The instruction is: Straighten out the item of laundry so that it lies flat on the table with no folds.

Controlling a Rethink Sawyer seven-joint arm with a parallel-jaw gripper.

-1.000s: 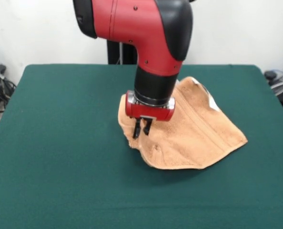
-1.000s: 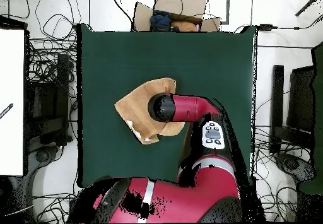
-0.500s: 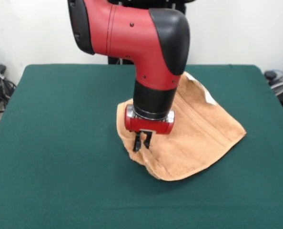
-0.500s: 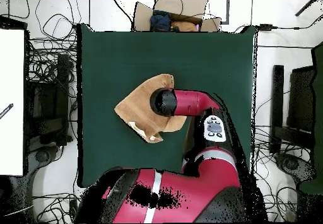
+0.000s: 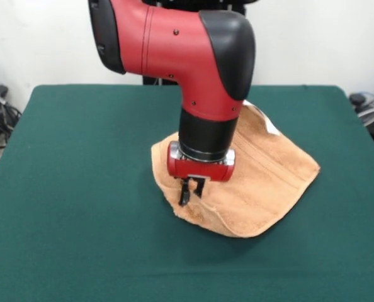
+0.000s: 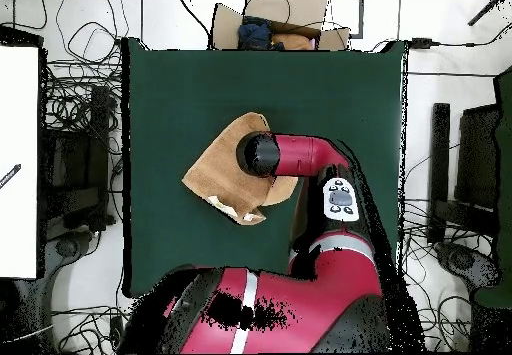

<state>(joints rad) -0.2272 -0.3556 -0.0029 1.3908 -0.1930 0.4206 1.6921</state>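
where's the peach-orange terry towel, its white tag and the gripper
peach-orange terry towel (image 5: 269,176): front view, on its flat ribbed middle
white tag (image 5: 268,126): front view, on the tag at the towel's far edge
gripper (image 5: 192,190): front view, between its fingertips

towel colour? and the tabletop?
Towel is peach-orange, with a white tag at its far edge; table is dark green. Clearest in the front view.

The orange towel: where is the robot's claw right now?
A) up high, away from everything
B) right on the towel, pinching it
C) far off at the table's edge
B: in the front view the gripper is down on the towel, its fingers closed on the cloth.
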